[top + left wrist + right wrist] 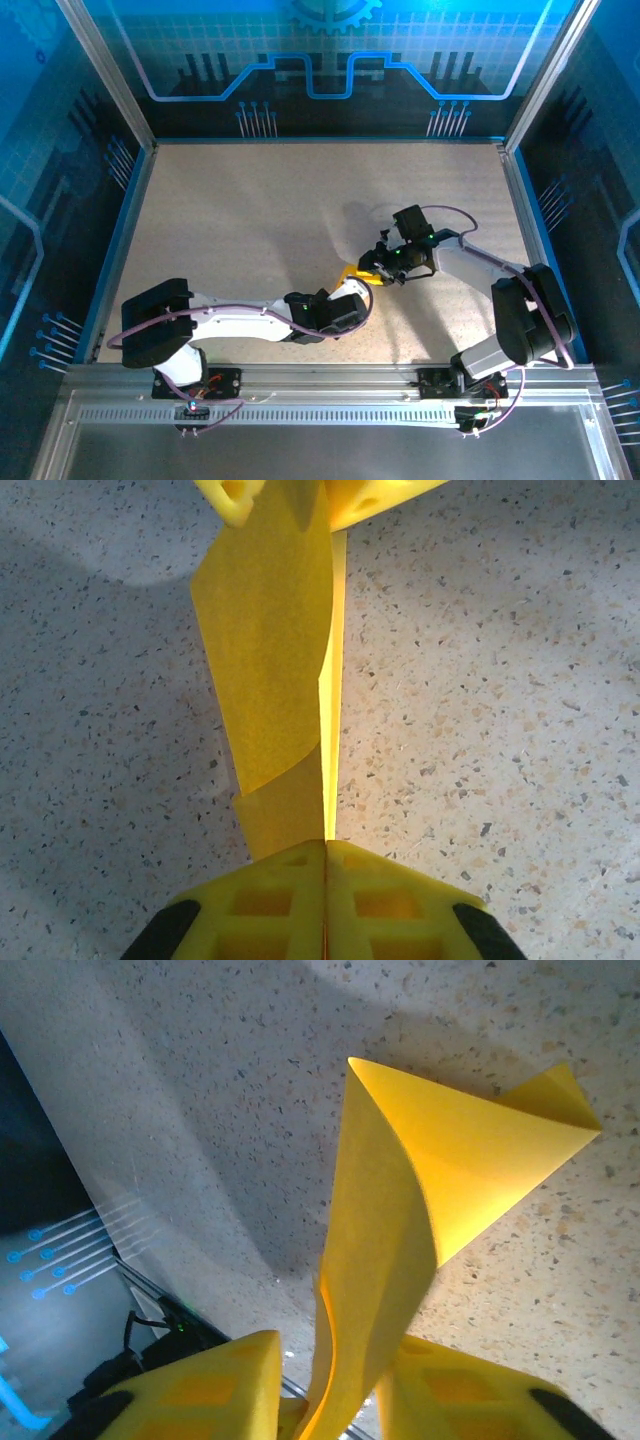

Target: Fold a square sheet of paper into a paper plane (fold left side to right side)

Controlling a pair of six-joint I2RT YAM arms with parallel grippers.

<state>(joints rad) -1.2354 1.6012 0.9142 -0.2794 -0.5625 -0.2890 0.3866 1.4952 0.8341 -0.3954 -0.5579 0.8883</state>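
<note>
Left gripper (325, 870): yellow fingers are pressed together, and the near end of the square sheet of paper (265, 660) is pinched in the seam between them.
Right gripper (333, 1345): a yellow finger (200, 1390) is seen on each side of the paper with a gap between them, and the paper runs through that gap. It cannot be told whether the paper is actually clamped.
Paper position: it is strung between the two grippers, a little right of centre and towards the near side of the table (250, 220). It is stood on edge rather than laid flat. Contact between its far corner and the table cannot be told.
Paper shape: it is folded lengthwise. From the left wrist the crease is seen edge-on as a bright line, with one flap curled out to the left. From the right wrist a pointed, cone-like fold is seen rising from the fingers, with a second corner poking out behind it at the right.
Gripper spacing: the tips are faced towards each other and close together in the top view.
Table surface: speckled beige, with the arms' shadows cast on it.
</note>
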